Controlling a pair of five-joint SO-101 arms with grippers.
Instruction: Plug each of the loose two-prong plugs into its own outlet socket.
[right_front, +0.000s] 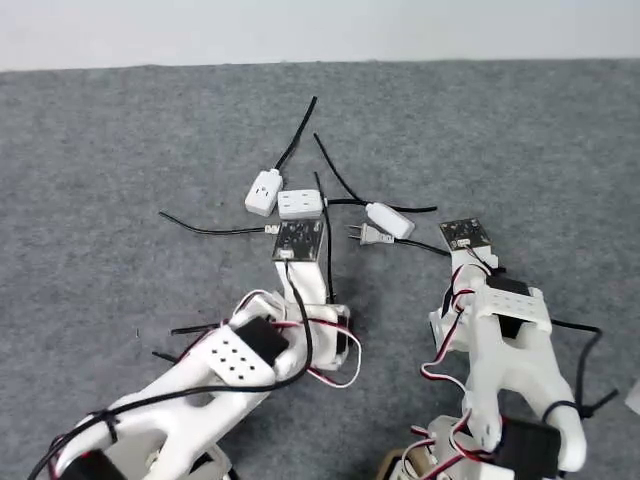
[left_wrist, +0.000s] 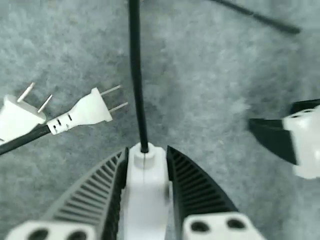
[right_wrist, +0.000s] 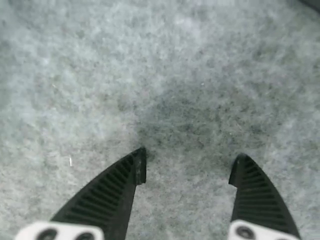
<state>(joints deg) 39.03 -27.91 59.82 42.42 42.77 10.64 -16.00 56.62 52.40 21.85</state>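
Where the small white two-prong plug on a black cord (right_front: 368, 235) lies, centre of the high view on the grey carpet-like table cover (right_front: 120, 130), its prongs point left at the left gripper (right_front: 300, 235), near but not touching. Another loose white plug (left_wrist: 87, 111) lies just beside that gripper's fingers, apart from them.

The left gripper is clamped on a white moulded cord end (left_wrist: 145, 185), with black cord leaving its far tip. Plug or socket: cannot tell, face hidden.

A square white socket block (right_front: 300, 204) sits just above the gripper in the frame, with a second white socket (right_front: 262, 192) at its upper left.

Right of centre, the right gripper (right_wrist: 190, 162) has its fingers wide apart over bare cover.

Step, by my reading: held piece being set down on the cover. Next move is to open the left gripper and leave the piece there. Cords may drag.
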